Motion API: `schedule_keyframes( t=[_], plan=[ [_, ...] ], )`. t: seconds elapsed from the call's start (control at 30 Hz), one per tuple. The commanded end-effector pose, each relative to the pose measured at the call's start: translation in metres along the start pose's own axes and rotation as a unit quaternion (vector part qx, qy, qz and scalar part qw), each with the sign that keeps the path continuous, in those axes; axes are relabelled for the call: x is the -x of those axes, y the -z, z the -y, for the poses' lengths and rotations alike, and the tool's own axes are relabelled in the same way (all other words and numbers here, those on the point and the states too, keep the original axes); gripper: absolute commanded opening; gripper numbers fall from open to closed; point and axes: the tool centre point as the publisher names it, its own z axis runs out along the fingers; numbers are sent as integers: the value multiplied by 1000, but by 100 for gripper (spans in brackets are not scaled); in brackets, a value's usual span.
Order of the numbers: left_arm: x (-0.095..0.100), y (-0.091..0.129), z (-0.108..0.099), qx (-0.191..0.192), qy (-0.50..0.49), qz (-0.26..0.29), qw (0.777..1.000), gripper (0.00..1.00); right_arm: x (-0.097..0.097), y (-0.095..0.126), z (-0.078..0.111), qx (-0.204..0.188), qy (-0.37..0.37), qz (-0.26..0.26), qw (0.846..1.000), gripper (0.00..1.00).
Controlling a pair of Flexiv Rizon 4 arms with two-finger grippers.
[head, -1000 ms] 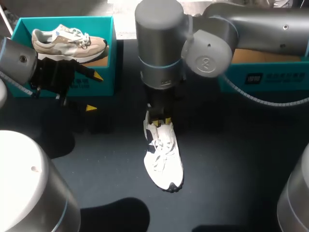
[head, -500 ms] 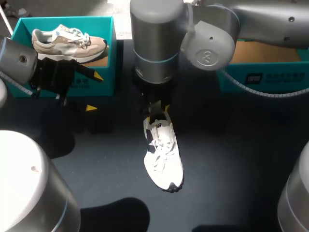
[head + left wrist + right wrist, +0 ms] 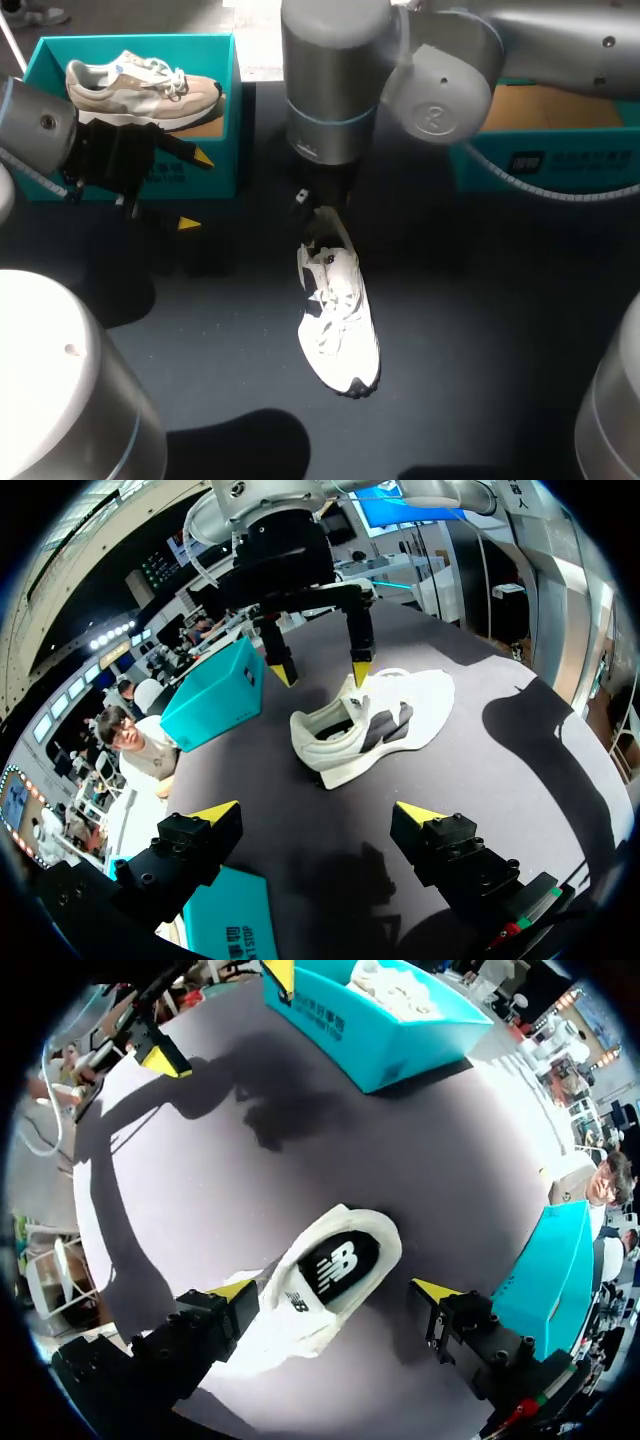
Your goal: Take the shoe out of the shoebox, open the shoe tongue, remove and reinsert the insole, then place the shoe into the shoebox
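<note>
A white shoe (image 3: 338, 322) lies on the dark table (image 3: 480, 330), toe toward the front edge. My right gripper (image 3: 318, 212) hangs open just above its heel. In the right wrist view its fingers straddle the heel opening of the shoe (image 3: 372, 1232) without gripping it, and the black insole (image 3: 335, 1263) shows inside. Off to the left, my left gripper (image 3: 195, 190) stands open and holds nothing. In the left wrist view the left gripper (image 3: 318, 815) faces the shoe (image 3: 385, 720), and the right gripper (image 3: 320, 670) hangs over that shoe's heel.
A teal shoebox (image 3: 215, 160) at the back left holds a beige shoe (image 3: 145, 85), right behind my left gripper. A second teal shoebox (image 3: 545, 160) stands at the back right under my right arm. Bare table lies on both sides of the white shoe.
My right gripper has opened, let go of the white shoe's tongue, and risen a little above it. The shoe and the left arm have stayed put.
</note>
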Motion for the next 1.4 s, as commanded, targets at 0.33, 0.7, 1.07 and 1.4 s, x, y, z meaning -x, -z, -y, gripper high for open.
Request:
schedule_keyframes(
  t=[0.33,0.7,1.07,1.4],
  plan=[
    [-1,1,1,1,0,0,1000,100,45,-35,-25,-35,275,53,959,100],
    [-1,1,1,1,0,0,1000,100,40,-61,-38,-45,317,53,946,100],
    [-1,1,1,1,0,0,1000,100,52,-89,-33,-57,320,49,944,31],
    [-1,1,1,1,0,0,1000,100,53,-91,-21,-61,318,42,945,40]
  ],
)
